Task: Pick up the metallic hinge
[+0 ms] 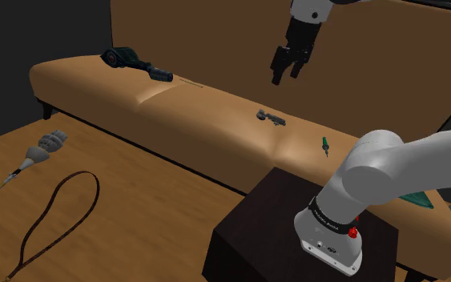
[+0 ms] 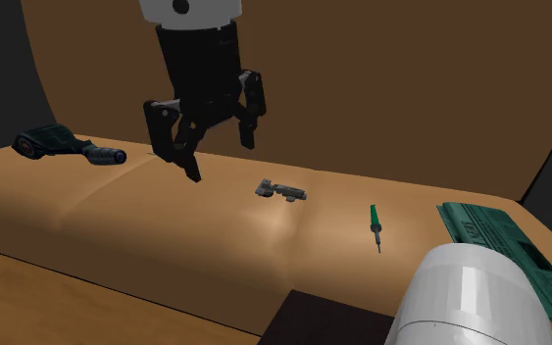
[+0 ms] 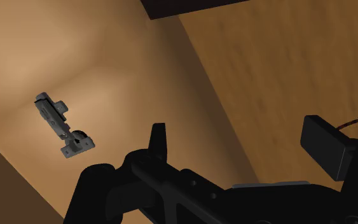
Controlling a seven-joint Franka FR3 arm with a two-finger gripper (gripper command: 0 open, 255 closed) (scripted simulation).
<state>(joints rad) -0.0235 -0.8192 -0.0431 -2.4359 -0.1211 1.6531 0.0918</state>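
The small grey metal hinge (image 1: pixel 271 118) (image 2: pixel 280 191) (image 3: pixel 61 124) lies flat on the tan sofa seat (image 1: pixel 199 108), close to a seam between two cushions. My black gripper (image 1: pixel 289 76) (image 2: pixel 222 159) (image 3: pixel 241 143) hangs open in the air well above the seat, with nothing between its fingers. In the shoulder view it sits above and slightly right of the hinge. In the second exterior view the hinge lies to the right of and below the fingertips. In the wrist view the hinge is off to the side of the fingers, not between them.
A dark teal power tool (image 1: pixel 131 62) (image 2: pixel 63 144) rests at the seat's far end. A green screwdriver (image 1: pixel 324 146) (image 2: pixel 375 225) and a green flat box (image 2: pixel 504 250) lie on the near end. On the wooden floor are a brush (image 1: pixel 43 148) and a looped strap (image 1: pixel 55 216).
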